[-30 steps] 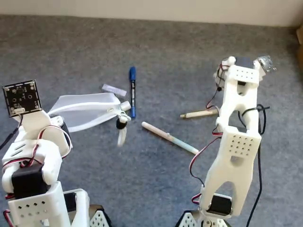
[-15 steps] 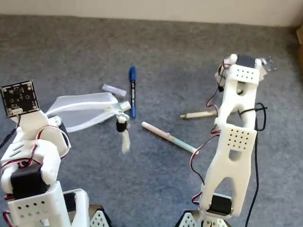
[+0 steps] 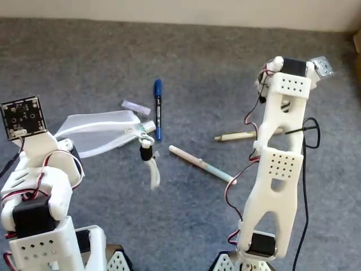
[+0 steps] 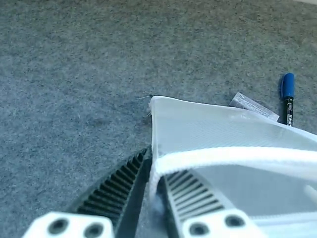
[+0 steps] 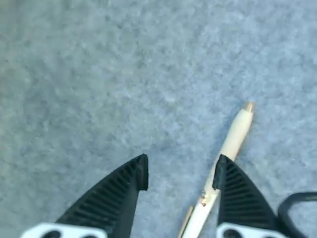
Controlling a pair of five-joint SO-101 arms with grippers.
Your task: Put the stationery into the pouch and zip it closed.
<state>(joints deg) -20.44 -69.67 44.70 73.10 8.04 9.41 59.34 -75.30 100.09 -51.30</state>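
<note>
The left gripper (image 4: 151, 161) is clenched on a corner edge of the white mesh pouch (image 4: 223, 144), which hangs above the grey carpeted surface (image 4: 74, 59) (the hem sits pinched between the ribbed fingers). A blue-capped black marker (image 3: 158, 110) lies just beside the pouch, a slim white pen (image 3: 202, 164) near it. Well apart from the pouch, the right gripper (image 5: 181, 168) hangs released over a cream pen (image 5: 233, 136).

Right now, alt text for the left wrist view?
The left gripper is shut on the rim of a white mesh pouch above grey carpet. Beyond the pouch lie a blue-capped pen and a small clear wrapper.
</note>
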